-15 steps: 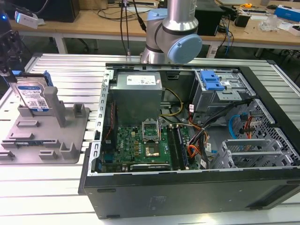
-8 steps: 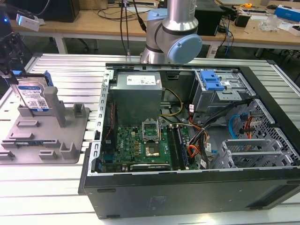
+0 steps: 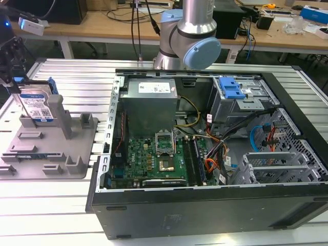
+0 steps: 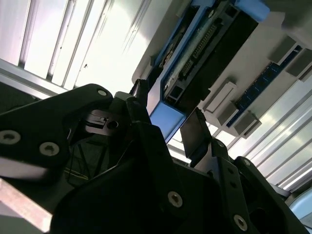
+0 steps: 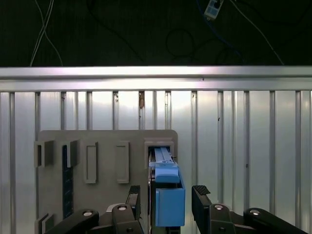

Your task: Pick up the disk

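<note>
Spread around the disk (image 5: pixel 169 207): the gripper (image 5: pixel 167 189), one finger to each side of the blue rail, with a narrow gap at both, so not pinching yet. Stands on edge in a slot of the grey fixture (image 3: pixel 51 148), at the exterior view's left, label face outward. Likely parked upright for exactly this: both broad faces free, top edge up, room for fingers (image 5: pixel 201 195) to come down on either side.

On the same fixture, beside the slot, other pockets and low posts, none between fingers and disk. Only the slot walls, hugging the lower edge.

Well apart, toward the exterior view's right, the open case (image 3: pixel 205 215) with board (image 3: pixel 159 154), grey supply box (image 3: pixel 151 102) and blue bracket (image 3: pixel 230 89) — no part of this grasp. Behind the case, the arm (image 3: pixel 197 31). Under everything, the slatted metal table (image 3: pixel 77 77).
</note>
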{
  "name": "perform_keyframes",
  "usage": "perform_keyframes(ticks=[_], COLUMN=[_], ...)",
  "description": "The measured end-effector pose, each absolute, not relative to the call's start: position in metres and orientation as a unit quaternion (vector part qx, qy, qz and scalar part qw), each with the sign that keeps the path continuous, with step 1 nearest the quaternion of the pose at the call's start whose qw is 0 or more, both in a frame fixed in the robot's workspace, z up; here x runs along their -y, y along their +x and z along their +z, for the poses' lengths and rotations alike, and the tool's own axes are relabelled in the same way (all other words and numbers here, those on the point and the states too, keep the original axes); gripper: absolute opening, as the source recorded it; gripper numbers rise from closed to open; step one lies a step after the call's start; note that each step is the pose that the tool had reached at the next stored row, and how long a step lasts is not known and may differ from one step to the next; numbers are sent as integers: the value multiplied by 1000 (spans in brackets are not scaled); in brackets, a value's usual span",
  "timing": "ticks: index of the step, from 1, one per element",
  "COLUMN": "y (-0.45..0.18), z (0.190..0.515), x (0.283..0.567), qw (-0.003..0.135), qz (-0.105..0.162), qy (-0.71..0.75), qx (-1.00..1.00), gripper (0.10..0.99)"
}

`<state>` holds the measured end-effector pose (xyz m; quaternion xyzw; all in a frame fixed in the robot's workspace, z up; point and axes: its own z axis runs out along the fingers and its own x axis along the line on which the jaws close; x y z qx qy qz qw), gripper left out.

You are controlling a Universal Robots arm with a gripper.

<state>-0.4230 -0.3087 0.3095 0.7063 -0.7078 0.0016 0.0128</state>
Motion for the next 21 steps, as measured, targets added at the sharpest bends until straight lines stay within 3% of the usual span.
perform_keyframes(ticks=[16, 17, 18, 21], y=[-423, -423, -423, -423], z=[300, 300, 299, 298], x=[310, 310, 310, 310], qw=[13, 13, 13, 13], qz=[2, 2, 2, 2], qy=[706, 706, 706, 706], qx=[708, 708, 708, 708], gripper=[541, 529, 455, 455])
